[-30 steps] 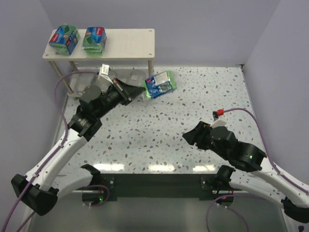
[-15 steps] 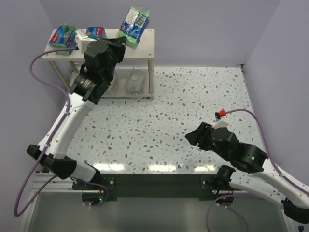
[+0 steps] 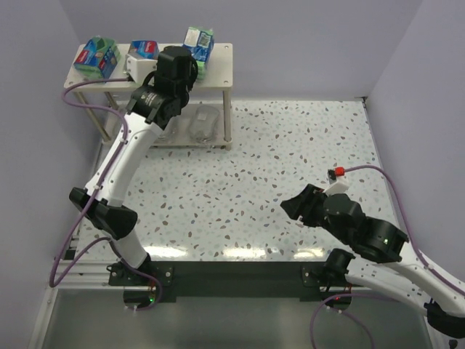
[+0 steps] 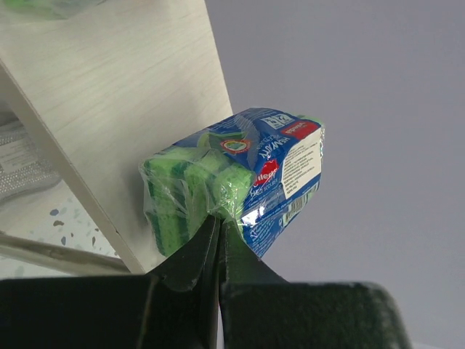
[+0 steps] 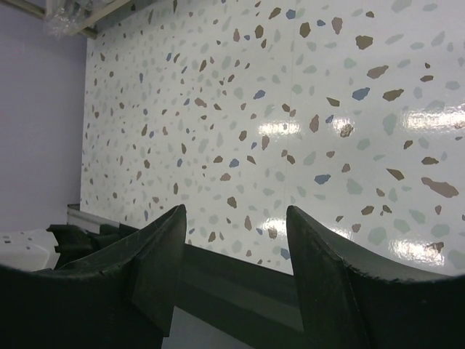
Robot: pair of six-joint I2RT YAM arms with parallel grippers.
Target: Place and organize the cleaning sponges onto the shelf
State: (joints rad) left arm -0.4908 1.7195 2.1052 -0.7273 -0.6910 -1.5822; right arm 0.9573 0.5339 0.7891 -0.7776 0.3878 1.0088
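My left gripper (image 3: 190, 67) is shut on the wrap of a green sponge pack with a blue-red label (image 3: 197, 45), holding it on edge at the top board of the beige shelf (image 3: 218, 65). In the left wrist view the pack (image 4: 240, 182) sits just beyond my closed fingertips, against the board's edge (image 4: 138, 131). Two more green packs (image 3: 96, 58) (image 3: 143, 49) lie on the top board's left part. Clear-wrapped grey scourers (image 3: 203, 123) lie on the lower tier. My right gripper (image 3: 296, 209) is open and empty, low over the table (image 5: 290, 109).
Purple walls stand close behind the shelf and along both sides. The left arm stretches up along the shelf's front. The speckled table surface (image 3: 276, 160) spreads between the shelf and the right arm. A red-tipped cable (image 3: 334, 173) runs by the right arm.
My left gripper has lowered the green pack from above the shelf's right part down to the top board. One second ago it held the pack high over the table. The right arm has barely moved.
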